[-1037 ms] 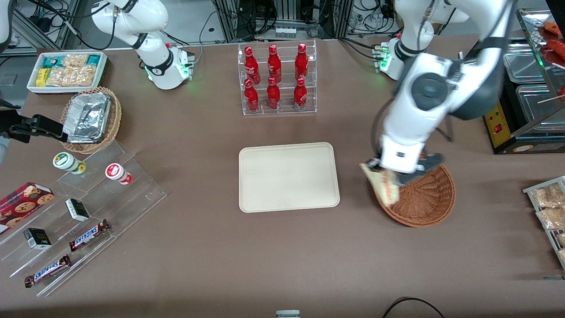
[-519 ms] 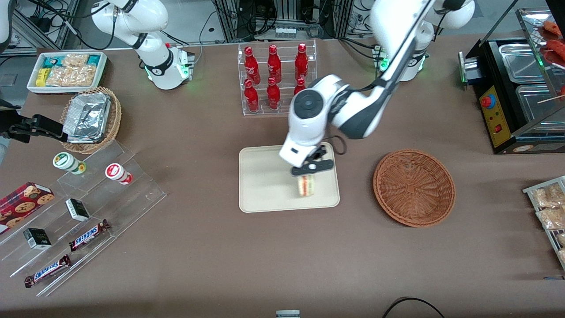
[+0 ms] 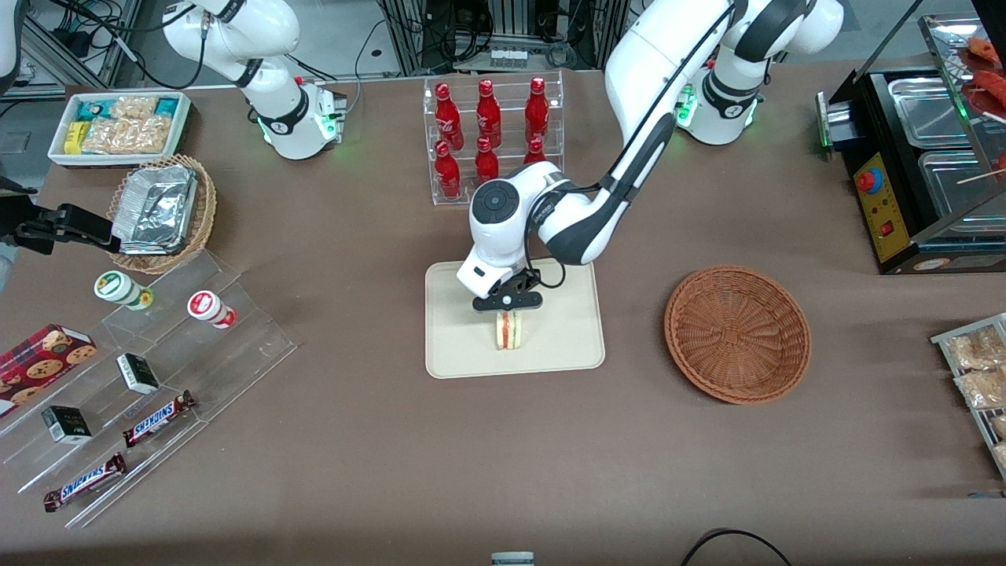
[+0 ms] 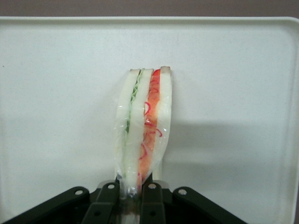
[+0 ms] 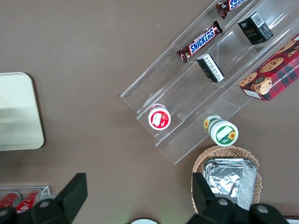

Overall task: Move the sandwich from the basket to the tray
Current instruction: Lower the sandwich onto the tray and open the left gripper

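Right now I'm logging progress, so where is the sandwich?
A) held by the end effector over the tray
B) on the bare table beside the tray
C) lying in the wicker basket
A: the end effector is shut on the sandwich, over the tray; the basket holds nothing.

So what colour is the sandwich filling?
Red and green between pale bread on the sandwich, clearest in the left wrist view.

Gripper (image 3: 508,311) carried sandwich (image 3: 509,330) from basket (image 3: 737,334) over tray (image 3: 464,346).
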Robot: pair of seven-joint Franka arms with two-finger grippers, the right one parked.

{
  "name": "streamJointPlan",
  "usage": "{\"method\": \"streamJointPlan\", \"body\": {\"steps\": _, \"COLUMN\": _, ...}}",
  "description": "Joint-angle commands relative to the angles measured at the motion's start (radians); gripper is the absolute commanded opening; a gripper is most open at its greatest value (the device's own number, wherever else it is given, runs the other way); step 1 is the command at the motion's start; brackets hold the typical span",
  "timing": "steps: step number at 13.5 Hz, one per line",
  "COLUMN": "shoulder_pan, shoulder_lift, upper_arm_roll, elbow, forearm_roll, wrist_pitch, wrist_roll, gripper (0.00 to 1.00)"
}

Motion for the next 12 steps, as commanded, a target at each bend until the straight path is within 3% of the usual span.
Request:
{"method": "streamJointPlan", "body": {"steps": 1, "shoulder_pan": -0.015, "shoulder_lift": 0.021, "upper_arm_roll": 0.015, "elbow": 0.034, "forearm_roll": 0.023, "wrist_pitch": -0.002, "wrist_roll": -0.032, "gripper": 0.38}}
{"method": "streamJointPlan", "body": {"steps": 2, "shoulder_pan": -0.015, "shoulder_lift": 0.022, "upper_arm_roll": 0.015, "elbow": 0.034, "forearm_roll": 0.026, "wrist_pitch": -0.002, "wrist_roll": -0.032, "gripper": 0.99}}
{"method": "streamJointPlan", "body": {"steps": 5, "shoulder_pan": -0.015, "shoulder_lift": -0.007, "upper_arm_roll": 0.013, "elbow": 0.034, "forearm_roll": 0.017, "wrist_pitch": -0.011, "wrist_roll": -0.036, "gripper": 1.00}}
{"method": "streamJointPlan", "body": {"steps": 12, "shoulder_pan": 0.025, "shoulder_lift": -0.299, "upper_arm_roll": 0.017, "elbow": 0.040, "forearm_roll": 0.003, "wrist_pitch": -0.265, "wrist_roll": -0.098, "gripper": 1.00}}
